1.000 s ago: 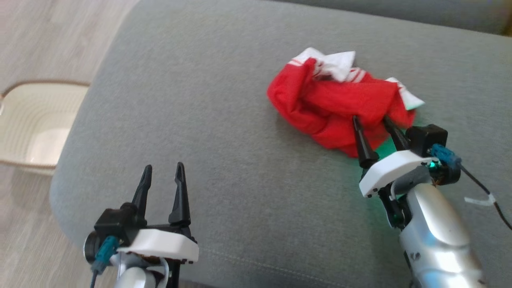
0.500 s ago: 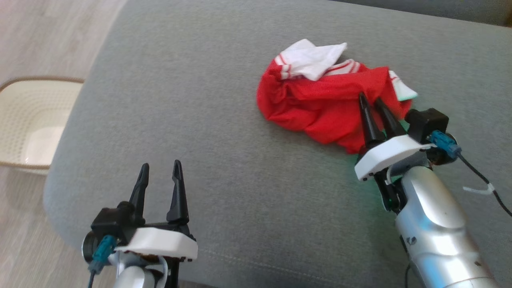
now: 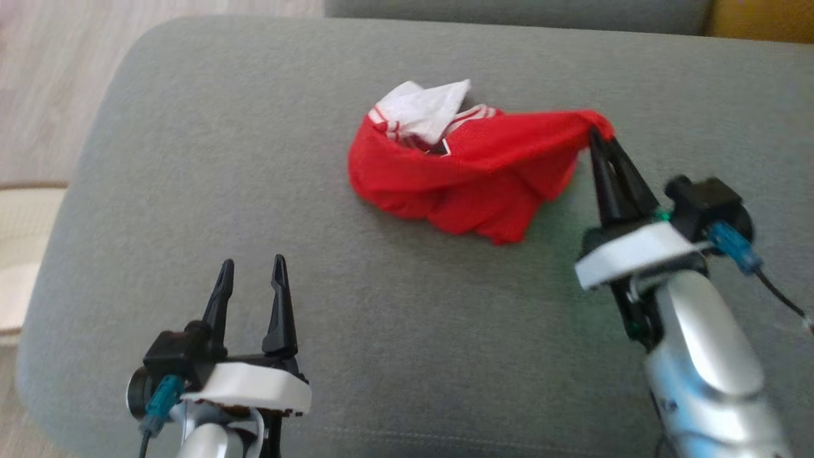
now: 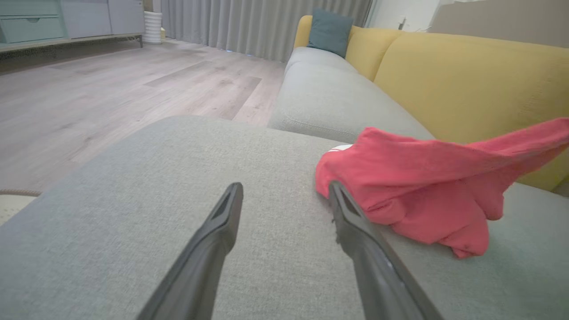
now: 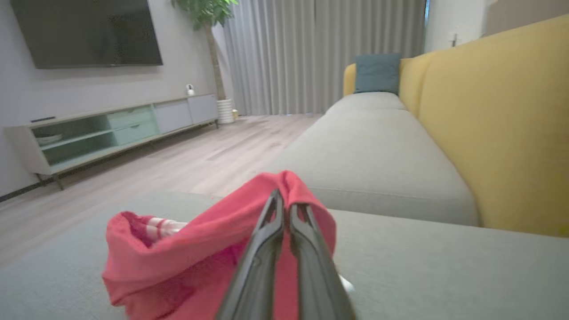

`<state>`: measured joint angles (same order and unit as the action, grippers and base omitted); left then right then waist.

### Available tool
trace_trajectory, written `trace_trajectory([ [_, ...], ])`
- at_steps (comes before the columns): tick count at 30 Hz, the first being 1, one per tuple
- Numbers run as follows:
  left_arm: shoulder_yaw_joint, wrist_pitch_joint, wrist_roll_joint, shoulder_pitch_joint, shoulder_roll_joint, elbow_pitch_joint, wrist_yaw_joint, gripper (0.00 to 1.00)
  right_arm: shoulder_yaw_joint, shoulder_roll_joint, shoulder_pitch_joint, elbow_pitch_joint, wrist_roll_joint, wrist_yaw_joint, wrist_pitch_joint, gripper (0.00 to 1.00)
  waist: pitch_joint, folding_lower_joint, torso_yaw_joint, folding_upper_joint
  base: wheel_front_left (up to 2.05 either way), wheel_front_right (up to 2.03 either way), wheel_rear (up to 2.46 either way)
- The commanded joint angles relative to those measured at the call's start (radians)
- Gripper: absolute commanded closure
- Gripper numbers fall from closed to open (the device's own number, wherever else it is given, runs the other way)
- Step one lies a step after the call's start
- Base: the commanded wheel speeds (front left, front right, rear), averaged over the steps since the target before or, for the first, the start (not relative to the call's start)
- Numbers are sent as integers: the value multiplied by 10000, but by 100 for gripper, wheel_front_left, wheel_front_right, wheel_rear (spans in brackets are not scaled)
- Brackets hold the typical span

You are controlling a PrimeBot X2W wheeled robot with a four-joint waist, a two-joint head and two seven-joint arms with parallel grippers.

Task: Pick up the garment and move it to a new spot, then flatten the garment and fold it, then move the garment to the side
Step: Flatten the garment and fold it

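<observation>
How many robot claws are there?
2. The left gripper is at the lower left of the head view, open over the grey sofa seat. The right gripper is at the right, pinching a raised corner of the red garment.

The red garment (image 3: 470,172), white striped trim showing at its far edge, lies crumpled on the grey sofa cushion (image 3: 254,159), one corner raised taut.

Soft red cloth garment (image 3: 458,184) lies on matt, woven grey cushion (image 3: 254,159).
</observation>
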<state>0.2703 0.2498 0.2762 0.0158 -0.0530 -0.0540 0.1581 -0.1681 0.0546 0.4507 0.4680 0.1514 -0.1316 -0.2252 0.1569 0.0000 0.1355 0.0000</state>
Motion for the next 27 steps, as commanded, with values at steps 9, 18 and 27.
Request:
trace_trajectory([
  [9, -499, 120, -210, -119, 27, 487, -39, 0, 1181, 339, -3144, -3702, -1030, 9, 1315, 100, -291, 0, -1413, 0, 0, 0, 0],
  [18, -623, 120, -305, -274, 28, 554, -108, 0, 1359, 6, -5263, -3879, -1053, 9, 1305, 100, -38, 0, -2115, 0, 0, 0, 0],
  [27, -712, 120, -270, -297, 28, 485, -103, 0, 1913, -16, -5237, -2887, -1094, 9, 716, 0, -132, 0, -2218, 0, 0, 0, 0],
])
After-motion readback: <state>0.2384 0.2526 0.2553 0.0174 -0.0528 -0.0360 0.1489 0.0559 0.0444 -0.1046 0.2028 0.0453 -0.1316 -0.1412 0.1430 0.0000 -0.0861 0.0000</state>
